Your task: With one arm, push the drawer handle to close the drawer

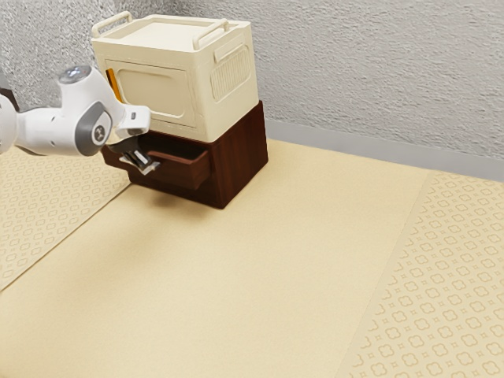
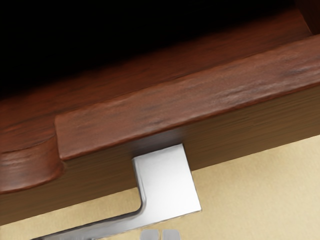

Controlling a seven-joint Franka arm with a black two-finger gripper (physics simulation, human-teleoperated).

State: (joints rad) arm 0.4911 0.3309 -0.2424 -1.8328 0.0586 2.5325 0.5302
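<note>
My gripper (image 1: 132, 153) is at the front of the pulled-out drawer (image 1: 189, 174) of the dark wooden cabinet (image 1: 240, 161), beside the silver handle (image 1: 147, 168). In the wrist view, the drawer's reddish front edge (image 2: 190, 98) slants across, with the dark interior behind it. The metal handle (image 2: 167, 182) juts out from the drawer front. Close against the handle's outer edge, the tips of my gripper (image 2: 160, 235) stand side by side, shut with only a sliver between them. Whether they touch the handle is unclear.
A cream storage box (image 1: 169, 83) with raised side handles rests on top of the cabinet. Something orange (image 1: 114, 84) shows beside its front. The pale yellow surface (image 1: 260, 268) extends in front, and a grey textured wall (image 1: 378, 71) stands behind.
</note>
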